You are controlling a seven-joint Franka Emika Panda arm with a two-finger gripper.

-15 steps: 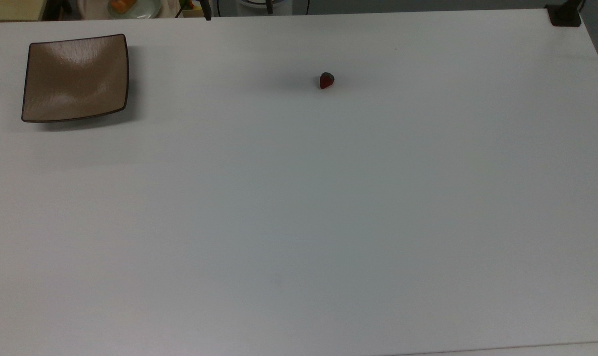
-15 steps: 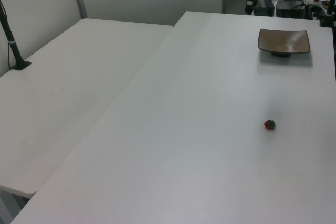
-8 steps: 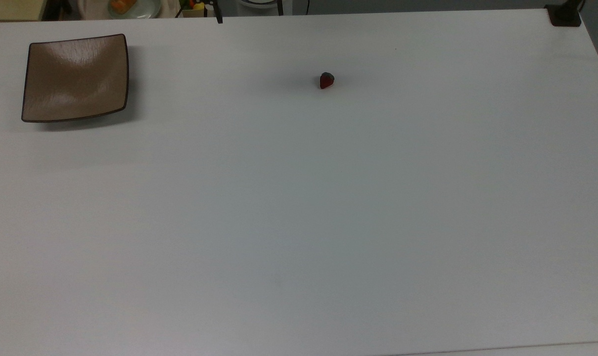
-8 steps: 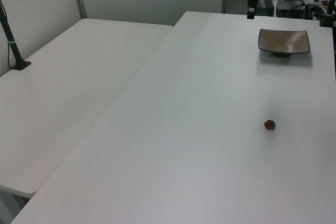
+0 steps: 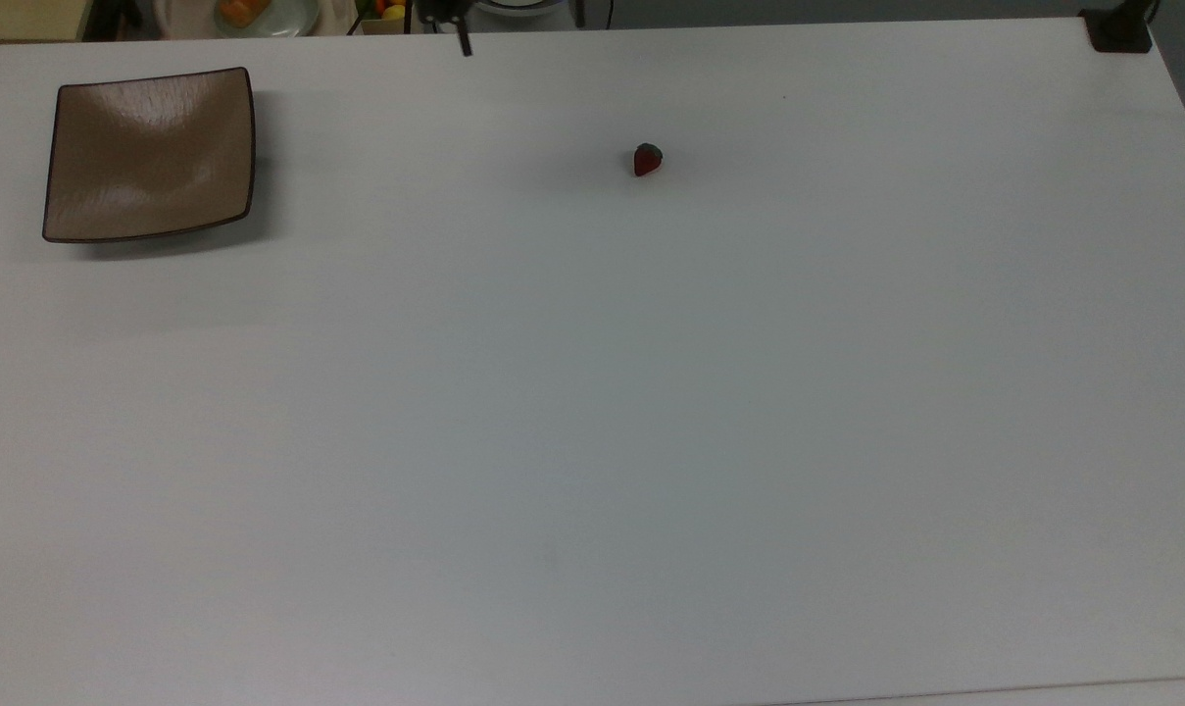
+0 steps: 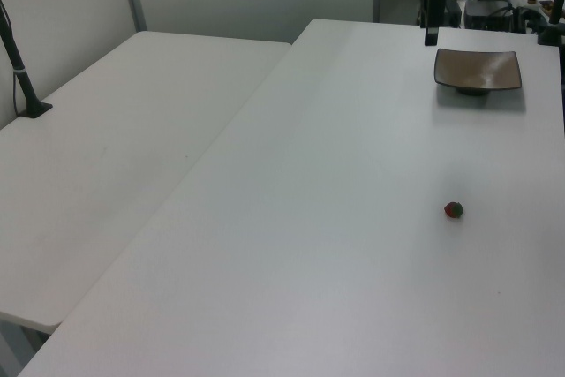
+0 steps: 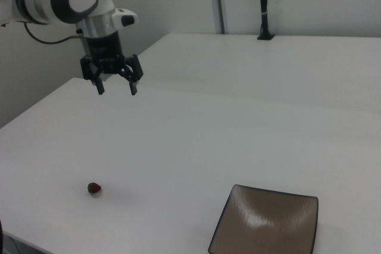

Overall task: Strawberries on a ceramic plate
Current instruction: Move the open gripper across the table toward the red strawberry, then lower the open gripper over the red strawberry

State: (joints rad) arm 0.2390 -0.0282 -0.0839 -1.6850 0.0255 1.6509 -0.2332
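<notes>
On the white desk [image 5: 592,412] the strawberry [image 5: 647,160] is seen lying alone, toward 12 o'clock of the top view, with the ceramic plate [image 5: 149,155] well apart from it at 10 o'clock. Nothing is placed between the two. Beyond the desk's far edge in the top view a pale green round plate [image 5: 259,14] with orange food is cut off by the frame, and a black clamp [image 5: 1119,29] is fixed at the 1 o'clock corner. A second table [image 6: 115,156] is set alongside in the left view, with a black post [image 6: 22,68] at 9 o'clock.

In the right view the gripper [image 7: 115,86] is held above the desk at 10 o'clock, its fingers spread apart and nothing between them; the strawberry [image 7: 94,188] is found far below it at 7 o'clock. In the top view both dark fingertips are caught at the upper edge, one over the desk; the rest is cut off.

Compared with half a second ago, that fingertip is shifted toward the top view's right and lower over the desk; strawberry and plate are unmoved.
</notes>
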